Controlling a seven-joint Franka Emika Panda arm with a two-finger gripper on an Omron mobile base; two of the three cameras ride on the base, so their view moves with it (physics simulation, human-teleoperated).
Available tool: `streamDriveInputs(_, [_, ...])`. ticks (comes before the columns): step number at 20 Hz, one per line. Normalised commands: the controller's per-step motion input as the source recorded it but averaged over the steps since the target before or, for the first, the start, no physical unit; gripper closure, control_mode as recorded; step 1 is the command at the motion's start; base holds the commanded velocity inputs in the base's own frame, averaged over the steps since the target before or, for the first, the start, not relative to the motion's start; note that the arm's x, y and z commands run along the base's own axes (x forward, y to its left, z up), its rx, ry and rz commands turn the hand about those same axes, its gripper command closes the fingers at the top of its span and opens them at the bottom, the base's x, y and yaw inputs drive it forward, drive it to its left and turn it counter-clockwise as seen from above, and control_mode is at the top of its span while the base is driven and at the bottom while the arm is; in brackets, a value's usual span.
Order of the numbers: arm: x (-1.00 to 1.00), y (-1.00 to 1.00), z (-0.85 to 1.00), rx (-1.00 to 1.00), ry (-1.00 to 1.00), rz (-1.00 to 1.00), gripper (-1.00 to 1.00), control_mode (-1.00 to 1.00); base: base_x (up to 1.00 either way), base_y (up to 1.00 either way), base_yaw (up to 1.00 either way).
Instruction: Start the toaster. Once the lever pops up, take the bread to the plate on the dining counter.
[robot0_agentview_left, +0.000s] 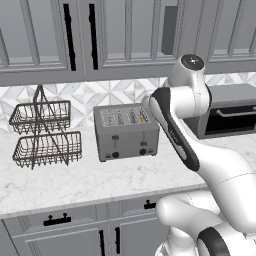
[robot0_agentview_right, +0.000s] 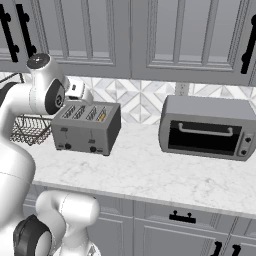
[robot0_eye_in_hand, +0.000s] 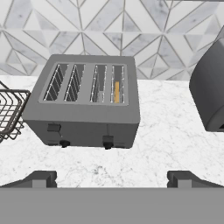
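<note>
The toaster sits on the counter with the bread down in its rightmost slot. The fingers hang wide apart, empty. Best to hold still and wait for the right-hand lever to pop up.

No readable text, labels, brands, numbers or signs anywhere.
</note>
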Motion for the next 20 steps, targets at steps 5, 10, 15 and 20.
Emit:
streamDriveInputs(5, [0.00,0.00,0.00,0.00,0.00,0.00,-1.00,-1.00,0.00,0.00,0.00])
streamDriveInputs(10, [0.00,0.00,0.00,0.00,0.00,0.00,-1.00,-1.00,0.00,0.00,0.00])
streamDriveInputs(15, [0.00,0.00,0.00,0.00,0.00,0.00,-1.00,-1.00,0.00,0.00,0.00])
streamDriveInputs(20, [0.00,0.00,0.00,0.00,0.00,0.00,-1.00,-1.00,0.00,0.00,0.00])
